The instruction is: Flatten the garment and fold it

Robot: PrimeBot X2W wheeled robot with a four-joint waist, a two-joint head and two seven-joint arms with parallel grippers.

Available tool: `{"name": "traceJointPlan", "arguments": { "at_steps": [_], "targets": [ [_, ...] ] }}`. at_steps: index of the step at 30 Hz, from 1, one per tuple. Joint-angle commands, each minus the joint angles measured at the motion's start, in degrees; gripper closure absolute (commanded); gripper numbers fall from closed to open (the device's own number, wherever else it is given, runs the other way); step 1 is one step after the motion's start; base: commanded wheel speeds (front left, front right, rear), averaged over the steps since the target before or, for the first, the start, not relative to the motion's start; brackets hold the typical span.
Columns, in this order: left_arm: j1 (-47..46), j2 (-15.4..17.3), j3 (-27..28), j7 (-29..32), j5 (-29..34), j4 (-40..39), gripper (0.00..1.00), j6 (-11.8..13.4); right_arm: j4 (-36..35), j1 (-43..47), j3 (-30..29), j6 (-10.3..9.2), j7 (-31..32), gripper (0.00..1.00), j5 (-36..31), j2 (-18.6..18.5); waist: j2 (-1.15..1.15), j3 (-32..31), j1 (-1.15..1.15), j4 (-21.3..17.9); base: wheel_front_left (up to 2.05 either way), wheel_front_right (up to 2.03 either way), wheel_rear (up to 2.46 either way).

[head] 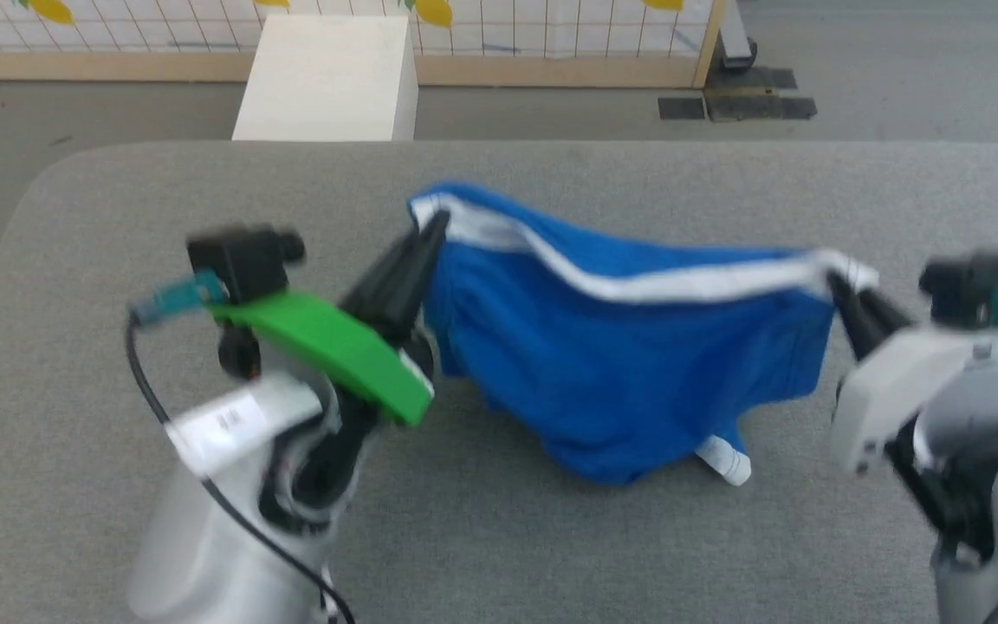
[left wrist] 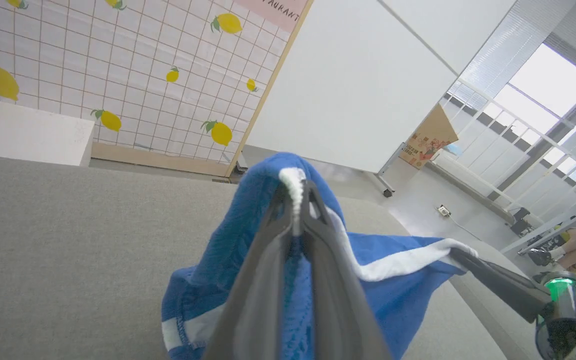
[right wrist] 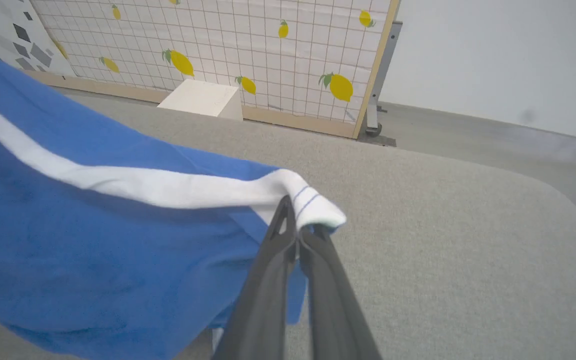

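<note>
The blue shorts hang stretched between both grippers above the grey table, their white stripe running along the top edge and the lower part hanging free in the air. My left gripper is shut on the left end of the shorts; its fingers pinch the white trim. My right gripper is shut on the right end of the shorts, where its fingertips clamp a white corner. In the left wrist view the right gripper holds the far corner.
The grey table's far edge lies just beyond the shorts. A white box stands on the floor past it, before a lemon-patterned panel. Bare table surface stretches in front of the shorts.
</note>
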Motion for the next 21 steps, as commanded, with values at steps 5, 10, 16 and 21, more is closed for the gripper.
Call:
{"name": "traceJointPlan", "arguments": {
  "at_steps": [5,10,16,21],
  "targets": [
    [-13.43,0.80,3.73,3.87,-3.65,3.83,1.00,0.01,4.65,-15.74,3.52,-0.09,2.91,1.00,1.22,-4.61,0.00,6.12,0.00,-1.39,0.00,0.00,0.00],
    [-26.77,3.25,6.30,2.82,-0.82,10.17,1.00,0.60,11.78,-31.28,6.97,-0.09,2.02,1.00,1.74,-6.81,0.00,11.96,0.00,-2.16,0.00,0.00,0.00],
    [-40.17,4.33,9.56,-4.17,2.75,16.59,1.00,1.62,20.25,-47.95,7.52,-0.09,-4.87,1.00,-0.97,-5.70,0.00,16.99,0.00,-2.83,0.00,0.00,0.00],
    [-48.50,3.91,12.97,-12.47,2.82,20.56,1.00,0.89,25.25,-57.69,6.13,-0.09,-13.11,1.00,-4.45,-3.53,0.00,19.19,0.00,-3.05,0.00,0.00,0.00]
  ]
}}
